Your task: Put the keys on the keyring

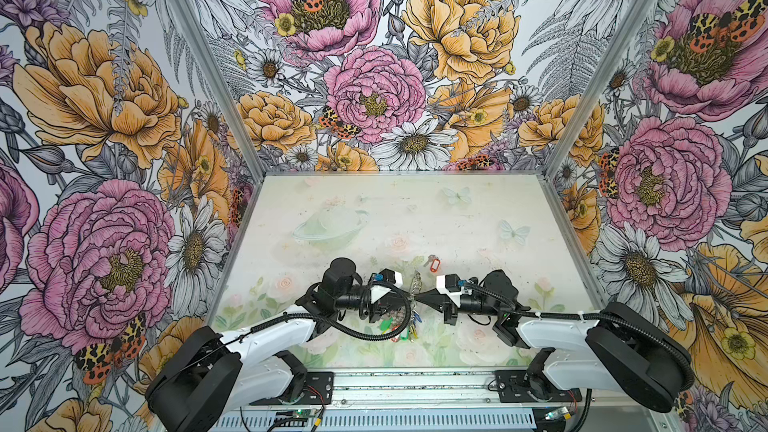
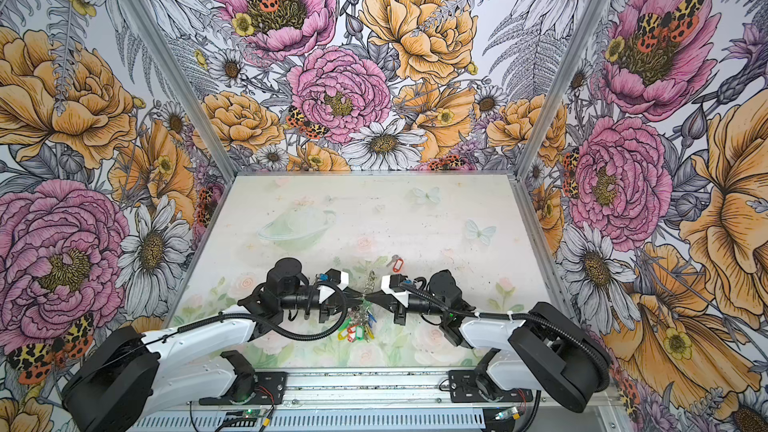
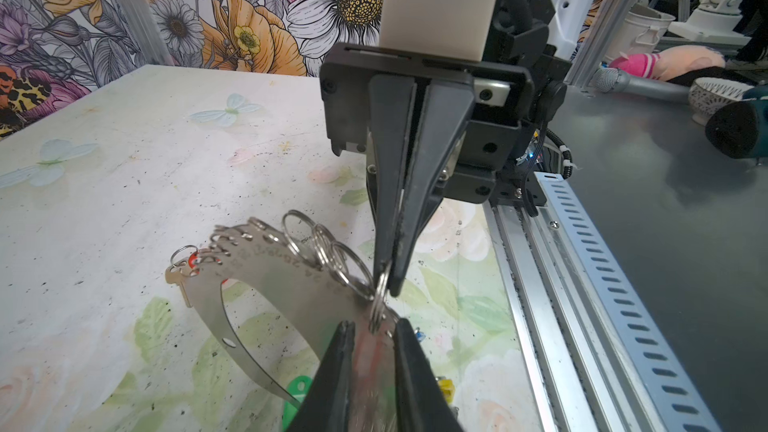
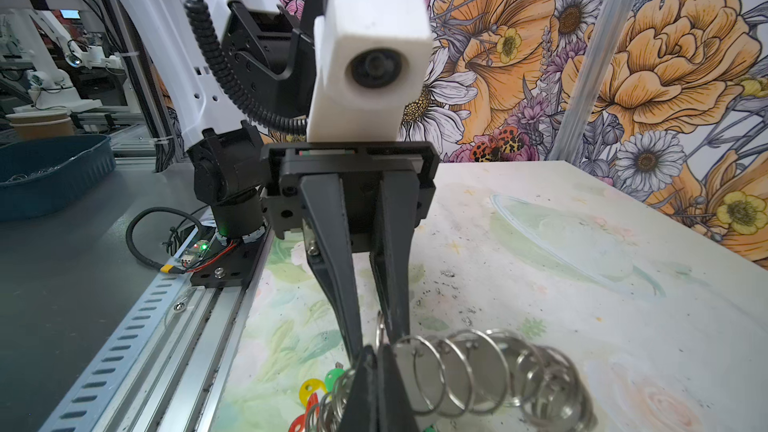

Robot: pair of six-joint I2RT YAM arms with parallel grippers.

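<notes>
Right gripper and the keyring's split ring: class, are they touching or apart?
Touching. The left wrist view shows the right gripper shut on a split ring at the edge of the keyring.

- Left arm (image 1: 270, 332): extends from the near-left base toward the middle of the desk (image 1: 415, 209), wrist turned to point right.
- Right arm (image 1: 552, 330): extends from the near-right base, wrist turned to point left.
- Left claw (image 4: 376, 340): fingers drawn in to a narrow gap, closing around the keyring (image 3: 291, 284).
- Right claw (image 3: 384, 282): fingers pressed together, tips pinching the keyring's edge.
- Both claws lie roughly level above the desk and meet tip to tip.
</notes>
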